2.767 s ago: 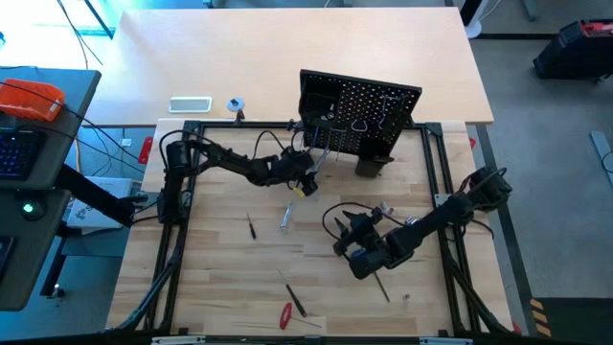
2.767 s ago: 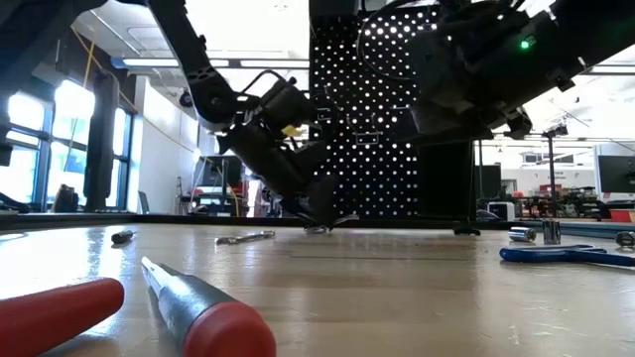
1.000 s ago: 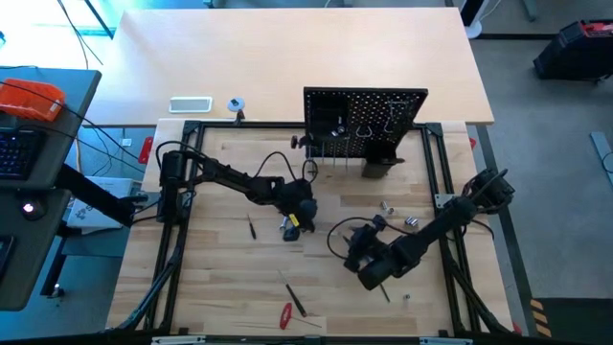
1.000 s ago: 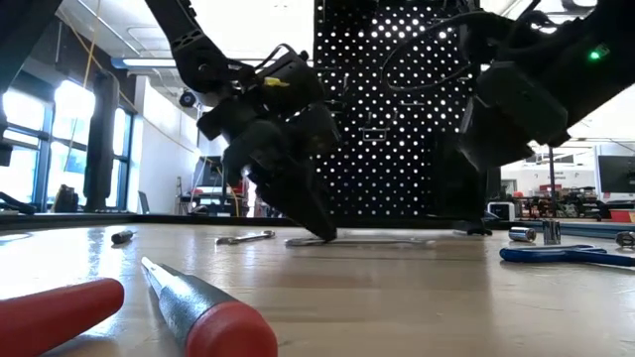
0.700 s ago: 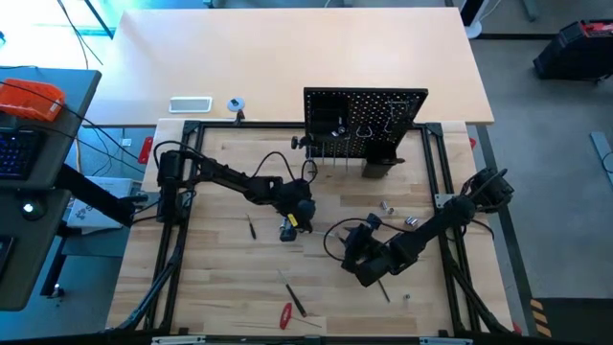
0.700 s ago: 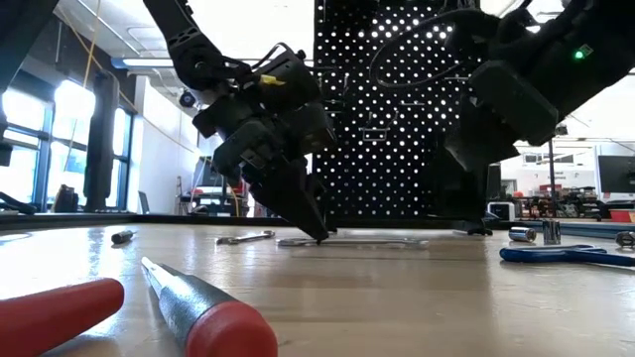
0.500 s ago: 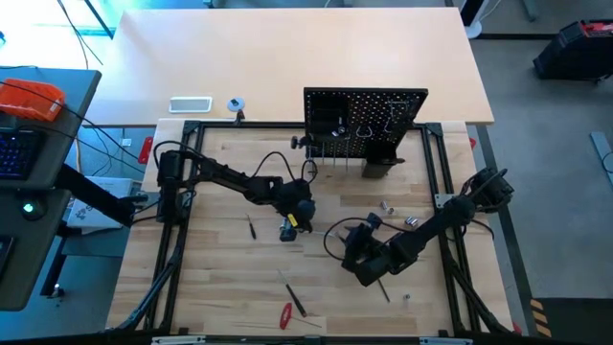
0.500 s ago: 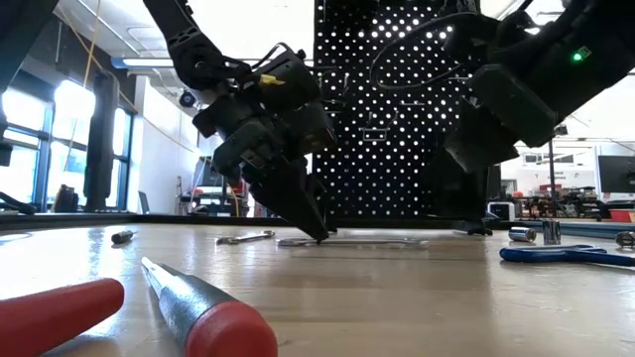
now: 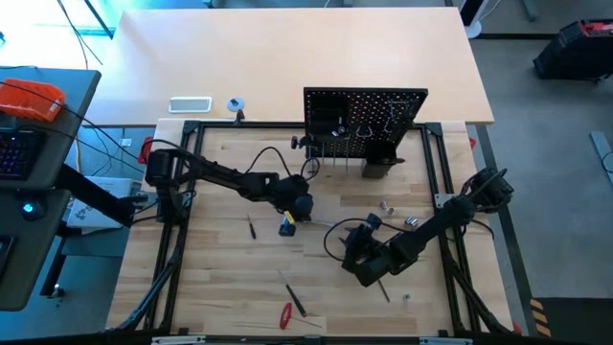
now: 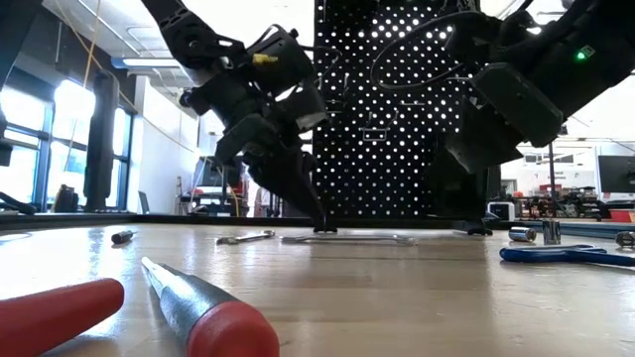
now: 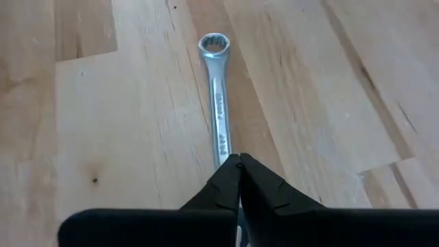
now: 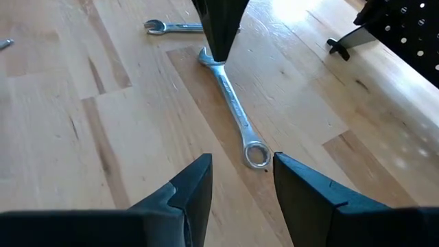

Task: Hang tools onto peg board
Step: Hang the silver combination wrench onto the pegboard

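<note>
Lifted since before, left claw (image 11: pixel 239 165) pinches the wrench (image 11: pixel 217 103) end.

One camera looked straight down on the whole tabletop (image 9: pixel 220 278); one sat level at its surface, facing the peg board (image 10: pixel 387 109). Both wrist cameras closely framed one wrench (image 11: pixel 218 113).
</note>
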{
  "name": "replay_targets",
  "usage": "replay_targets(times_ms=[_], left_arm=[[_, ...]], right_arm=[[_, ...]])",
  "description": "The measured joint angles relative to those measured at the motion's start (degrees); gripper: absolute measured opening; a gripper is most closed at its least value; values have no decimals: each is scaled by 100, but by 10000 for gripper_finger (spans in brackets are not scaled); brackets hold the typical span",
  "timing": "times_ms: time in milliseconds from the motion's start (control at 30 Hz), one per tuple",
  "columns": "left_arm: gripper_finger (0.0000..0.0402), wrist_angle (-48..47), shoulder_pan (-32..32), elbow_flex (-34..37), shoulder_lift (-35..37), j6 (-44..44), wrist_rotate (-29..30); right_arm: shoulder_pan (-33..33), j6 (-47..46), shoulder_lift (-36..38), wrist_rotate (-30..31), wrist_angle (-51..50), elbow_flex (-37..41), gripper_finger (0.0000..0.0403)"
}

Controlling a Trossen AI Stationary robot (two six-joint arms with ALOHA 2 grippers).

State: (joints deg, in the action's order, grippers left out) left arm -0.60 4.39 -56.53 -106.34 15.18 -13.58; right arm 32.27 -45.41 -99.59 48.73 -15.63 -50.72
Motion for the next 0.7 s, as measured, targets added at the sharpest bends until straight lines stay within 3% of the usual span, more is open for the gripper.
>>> replay_targets(times_ms=[700], left_arm=[[1, -124, 6, -22, 233, 354, 1143]], right_arm=[[0, 44, 0, -79, 3, 0, 149]])
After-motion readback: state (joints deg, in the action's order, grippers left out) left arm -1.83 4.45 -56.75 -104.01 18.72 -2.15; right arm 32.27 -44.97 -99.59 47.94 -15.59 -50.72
